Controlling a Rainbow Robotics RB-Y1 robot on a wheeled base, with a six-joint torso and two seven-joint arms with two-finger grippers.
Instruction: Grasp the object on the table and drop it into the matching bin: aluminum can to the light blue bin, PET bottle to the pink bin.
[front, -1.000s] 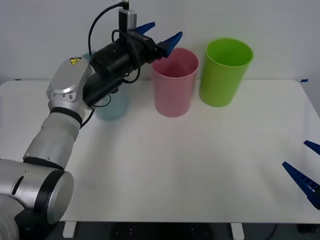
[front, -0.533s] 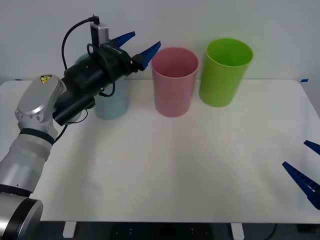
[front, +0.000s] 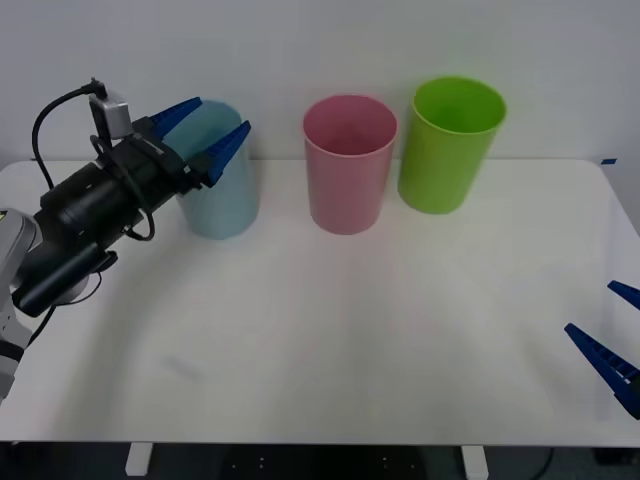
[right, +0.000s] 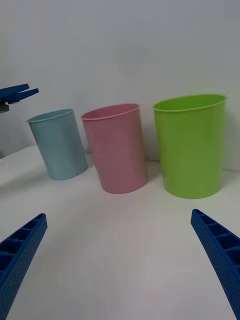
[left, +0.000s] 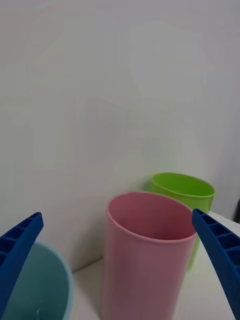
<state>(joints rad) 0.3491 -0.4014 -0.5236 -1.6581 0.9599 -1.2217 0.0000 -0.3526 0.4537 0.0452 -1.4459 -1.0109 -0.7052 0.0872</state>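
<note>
Front view: the left gripper (front: 207, 133) is raised at the rim of the light blue bin (front: 223, 195), its blue fingers spread and holding nothing. The pink bin (front: 348, 175) stands beside the light blue one on the white desk (front: 340, 330), and a lime green bin (front: 449, 150) stands beside the pink one. The right gripper (front: 612, 335) waits raised at the desk's right edge, fingers spread too.

Right wrist view: the three bins stand in a row, close but apart, beyond the right fingers (right: 219, 252).

Left wrist view: the pink bin's mouth lies between the left fingers (left: 220, 255). I cannot tell where the bottle is; the inside of the pink bin is not clear enough.
</note>
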